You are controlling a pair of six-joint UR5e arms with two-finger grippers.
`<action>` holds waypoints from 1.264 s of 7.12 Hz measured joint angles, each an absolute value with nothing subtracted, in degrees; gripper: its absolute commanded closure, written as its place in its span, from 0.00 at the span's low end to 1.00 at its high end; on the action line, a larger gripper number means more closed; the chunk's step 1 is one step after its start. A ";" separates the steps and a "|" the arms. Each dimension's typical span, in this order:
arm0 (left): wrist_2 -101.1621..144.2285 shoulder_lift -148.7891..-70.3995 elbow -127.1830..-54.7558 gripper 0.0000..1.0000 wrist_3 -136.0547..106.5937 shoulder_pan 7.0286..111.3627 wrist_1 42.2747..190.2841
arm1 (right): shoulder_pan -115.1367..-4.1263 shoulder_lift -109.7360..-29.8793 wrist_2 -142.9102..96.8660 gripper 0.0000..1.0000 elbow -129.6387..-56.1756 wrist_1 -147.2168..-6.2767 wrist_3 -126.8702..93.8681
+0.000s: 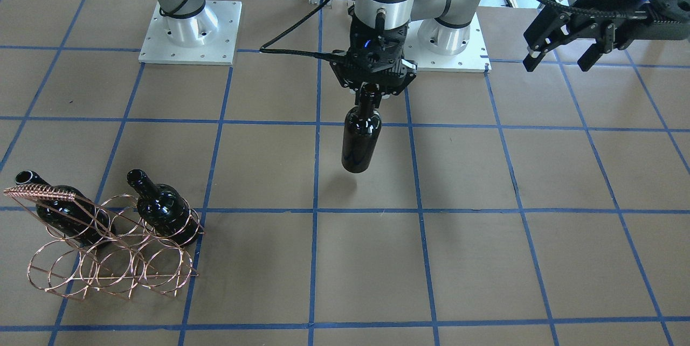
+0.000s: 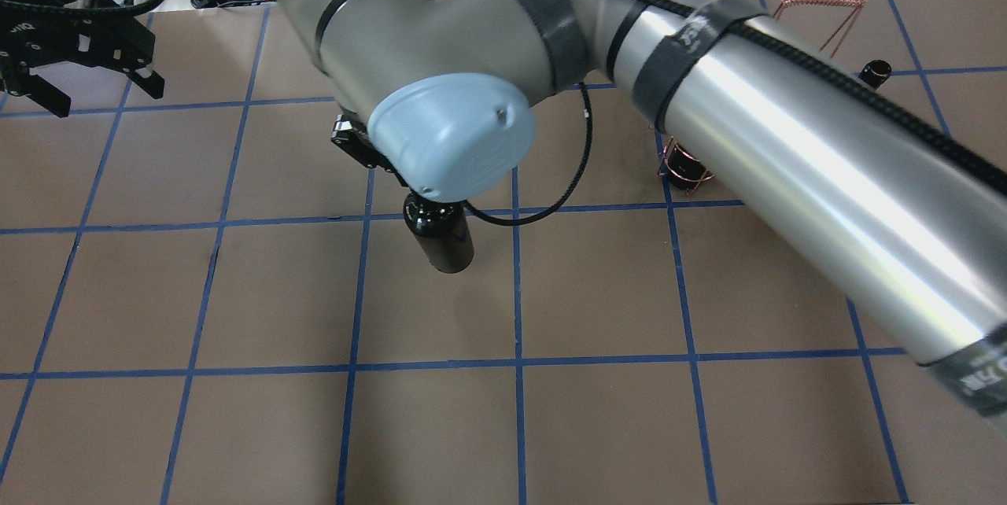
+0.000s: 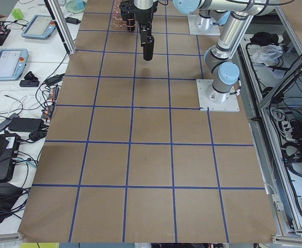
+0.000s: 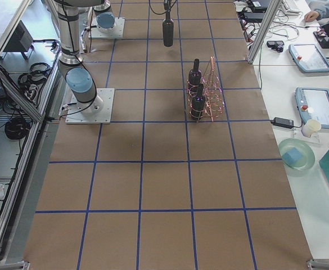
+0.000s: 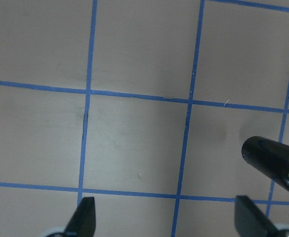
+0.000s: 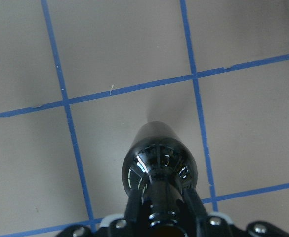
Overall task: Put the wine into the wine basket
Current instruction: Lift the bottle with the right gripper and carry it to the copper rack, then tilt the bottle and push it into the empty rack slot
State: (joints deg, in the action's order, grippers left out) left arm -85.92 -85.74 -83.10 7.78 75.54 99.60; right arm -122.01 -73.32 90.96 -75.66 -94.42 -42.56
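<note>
A glossy black wine bottle (image 1: 361, 141) hangs upright above the table's middle, its base off the surface. My right gripper (image 1: 372, 90) is shut on its neck; the right wrist view looks down the bottle (image 6: 159, 158) from there. The copper wire wine basket (image 1: 108, 260) stands on the table toward my right side. Two more black bottles (image 1: 59, 211) (image 1: 161, 208) lie tilted in its rings, necks pointing up and toward my right. My left gripper (image 1: 558, 63) hovers open and empty at my far left, and its wrist view catches the held bottle (image 5: 272, 158) at the right edge.
Both arm bases (image 1: 188, 39) (image 1: 450, 39) are bolted at the robot's edge of the table. Overhead, my right arm's silver link (image 2: 787, 143) hides most of the basket. Tablets (image 4: 316, 107), a cup and a bowl lie on the side benches beyond the table.
</note>
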 measured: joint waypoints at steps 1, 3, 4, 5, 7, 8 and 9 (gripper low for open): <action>-85.91 -85.68 -83.15 0.00 6.90 76.73 99.74 | -119.62 -75.67 91.41 0.97 -77.30 -92.69 -40.56; -85.89 -85.76 -83.72 0.00 3.12 79.44 99.42 | -116.80 -78.65 93.84 1.00 -79.63 -90.89 -39.25; -85.93 -85.89 -84.14 0.00 0.74 82.50 98.68 | -115.68 -79.60 96.09 1.00 -79.98 -90.58 -38.70; -85.94 -86.06 -84.98 0.00 -0.62 85.51 97.29 | -114.08 -80.48 98.32 1.00 -80.12 -90.23 -37.26; -86.96 -85.43 -88.35 0.00 -1.23 88.66 93.97 | -108.61 -82.52 100.68 1.00 -80.20 -88.43 -30.85; -88.29 -85.15 -89.30 0.00 -1.22 89.14 93.10 | -105.19 -83.95 101.38 1.00 -80.18 -87.79 -26.04; -89.05 -84.85 -89.64 0.00 -1.20 89.31 92.72 | -101.98 -85.41 101.70 1.00 -80.19 -87.46 -20.41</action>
State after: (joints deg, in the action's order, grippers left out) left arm -89.05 -84.85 -89.64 -1.20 89.31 92.72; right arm -101.98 -85.41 101.70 -80.19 -87.46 -20.41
